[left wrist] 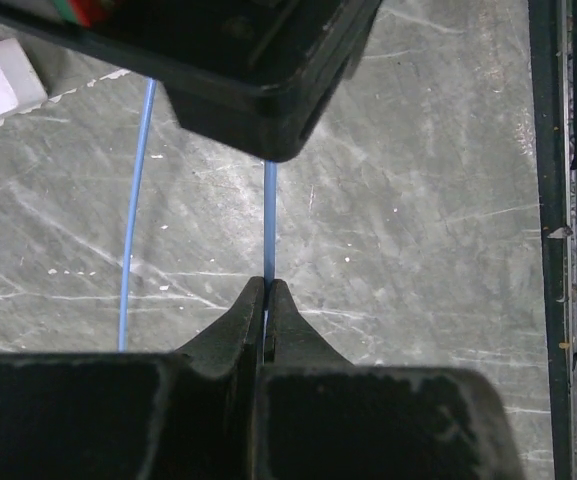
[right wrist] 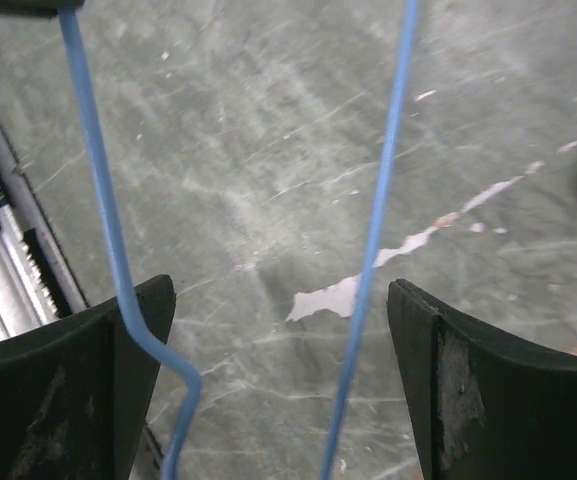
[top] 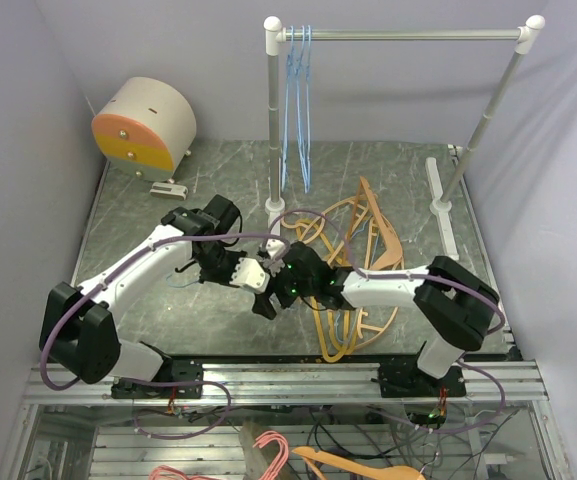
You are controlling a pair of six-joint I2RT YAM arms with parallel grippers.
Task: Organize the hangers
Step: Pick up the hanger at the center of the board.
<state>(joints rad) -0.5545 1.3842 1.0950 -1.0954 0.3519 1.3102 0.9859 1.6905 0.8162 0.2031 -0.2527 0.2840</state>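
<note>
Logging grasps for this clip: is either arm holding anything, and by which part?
The left gripper is shut on a blue wire hanger, pinching one straight strand of its wire. The right gripper is open, with strands passing unclamped between its fingers.

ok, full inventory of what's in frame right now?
rack: one, white posts, metal bar, back of table
blue wire hangers: a few, light blue, on bar's left end
held wire hanger: one, light blue, between the claws
tan hangers: several, orange-tan, tangled centre-right
drum: one, cream and orange, back left
pink hangers: few, below near edge
left claw: shut on held wire hanger
right claw: open, wire in its gap
</note>
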